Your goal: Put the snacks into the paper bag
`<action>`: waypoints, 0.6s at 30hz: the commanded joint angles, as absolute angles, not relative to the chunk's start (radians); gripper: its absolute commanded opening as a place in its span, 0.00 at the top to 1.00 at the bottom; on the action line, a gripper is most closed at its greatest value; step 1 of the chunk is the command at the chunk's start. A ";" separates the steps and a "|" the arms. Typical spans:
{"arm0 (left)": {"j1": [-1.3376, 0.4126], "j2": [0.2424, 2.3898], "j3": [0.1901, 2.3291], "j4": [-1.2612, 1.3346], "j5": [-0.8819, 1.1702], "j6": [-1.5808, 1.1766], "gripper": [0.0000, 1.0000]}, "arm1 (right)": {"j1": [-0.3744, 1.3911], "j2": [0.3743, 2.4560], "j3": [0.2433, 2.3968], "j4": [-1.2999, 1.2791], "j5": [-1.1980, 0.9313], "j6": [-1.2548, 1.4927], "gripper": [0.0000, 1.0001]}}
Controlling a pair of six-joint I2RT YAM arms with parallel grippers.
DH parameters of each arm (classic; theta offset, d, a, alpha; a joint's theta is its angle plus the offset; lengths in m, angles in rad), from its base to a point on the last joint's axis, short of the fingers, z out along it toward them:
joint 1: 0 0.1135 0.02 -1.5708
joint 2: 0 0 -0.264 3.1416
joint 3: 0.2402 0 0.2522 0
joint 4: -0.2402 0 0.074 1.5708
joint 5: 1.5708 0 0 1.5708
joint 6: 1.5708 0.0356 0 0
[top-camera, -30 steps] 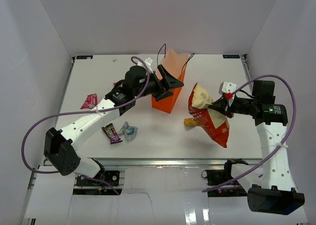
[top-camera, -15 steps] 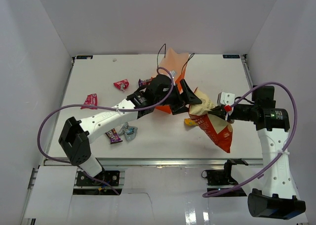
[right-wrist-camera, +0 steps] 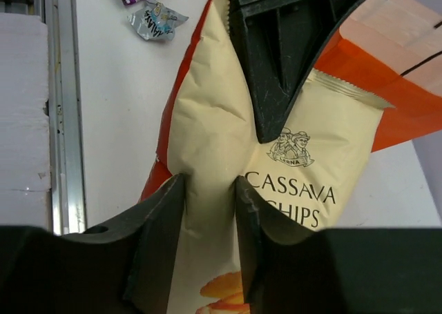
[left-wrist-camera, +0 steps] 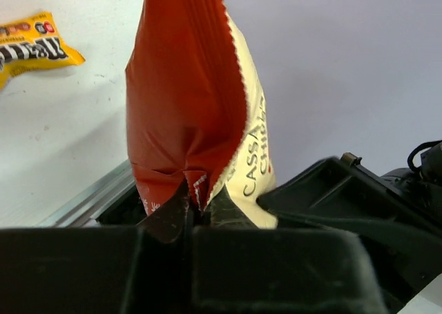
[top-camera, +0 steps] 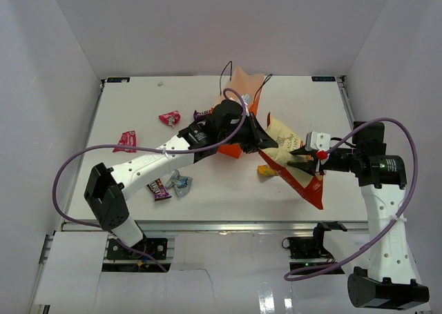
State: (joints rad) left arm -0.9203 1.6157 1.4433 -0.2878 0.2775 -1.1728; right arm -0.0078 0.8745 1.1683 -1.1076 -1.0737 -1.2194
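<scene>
The red-and-cream chip bag (top-camera: 302, 173) hangs between both arms, just right of the orange paper bag (top-camera: 243, 86). My left gripper (top-camera: 267, 143) is shut on the chip bag's top edge (left-wrist-camera: 186, 107); the pinch at its fingertips (left-wrist-camera: 198, 203) shows in the left wrist view. My right gripper (right-wrist-camera: 210, 190) is open, with a cream fold of the chip bag (right-wrist-camera: 221, 141) lying between its fingers. A yellow packet (top-camera: 266, 170) lies under the chip bag. Pink-red packets (top-camera: 169, 118) (top-camera: 126, 141), a purple-brown one (top-camera: 157, 187) and a clear-blue one (top-camera: 181, 183) lie on the table at left.
The left arm stretches across in front of the paper bag and hides its lower part. Another small packet (top-camera: 202, 113) lies by the bag's left side. The white walls enclose the table on three sides; a metal rail (right-wrist-camera: 59, 107) runs along the near edge.
My left gripper swung from the paper bag over to the chip bag and closed on its top edge. My right gripper's jaws parted from their pinch on the bag.
</scene>
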 commanded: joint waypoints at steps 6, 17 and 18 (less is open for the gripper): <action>-0.925 1.503 1.649 -0.320 0.226 -0.898 1.00 | -0.002 0.868 1.292 -0.895 -1.157 -0.864 0.23; -0.850 1.575 2.121 -0.531 0.250 -0.595 1.00 | -0.002 0.900 1.477 -0.729 -1.055 -0.627 0.16; -0.842 1.583 2.143 -0.535 0.250 -0.588 1.00 | -0.002 0.899 1.486 -0.723 -1.046 -0.624 0.16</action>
State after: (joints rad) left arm -0.8711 1.6062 2.0350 -0.5705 0.2226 -0.6617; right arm -0.0032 0.8913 1.4624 -0.7250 -1.1034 -0.7044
